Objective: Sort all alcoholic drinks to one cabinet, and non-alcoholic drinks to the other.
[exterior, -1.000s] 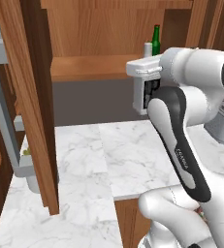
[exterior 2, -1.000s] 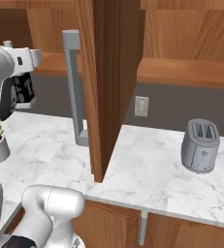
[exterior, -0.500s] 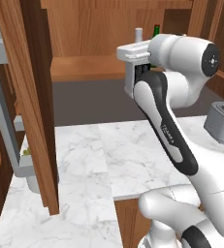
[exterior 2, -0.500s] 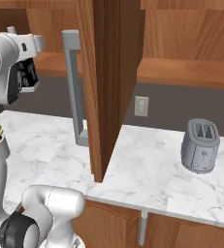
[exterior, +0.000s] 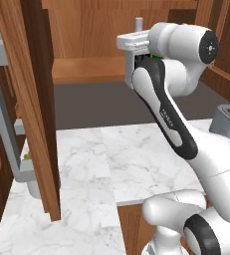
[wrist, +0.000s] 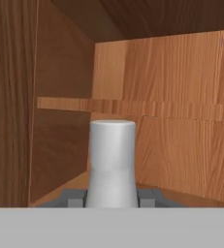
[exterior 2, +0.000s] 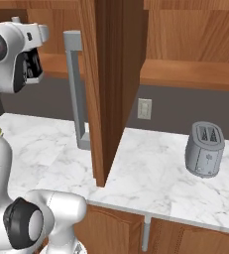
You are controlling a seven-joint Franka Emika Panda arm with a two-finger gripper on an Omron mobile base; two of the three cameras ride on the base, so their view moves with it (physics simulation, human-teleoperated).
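Two fingertips (wrist: 73,198) of our gripper (wrist: 112,199) pinch a whitish cylinder, upright and facing the upper cabinet (wrist: 181,72) we judge it belongs in.

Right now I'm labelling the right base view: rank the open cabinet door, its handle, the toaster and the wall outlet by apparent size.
1. open cabinet door, also nearest the camera
2. handle and toaster: unsure, one taller, one bulkier
3. wall outlet

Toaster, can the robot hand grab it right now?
Probably not yet. The gripper is up at the cabinet, shut on a whitish cylinder. The toaster stands free on the counter, so nothing blocks it once the hand is empty.
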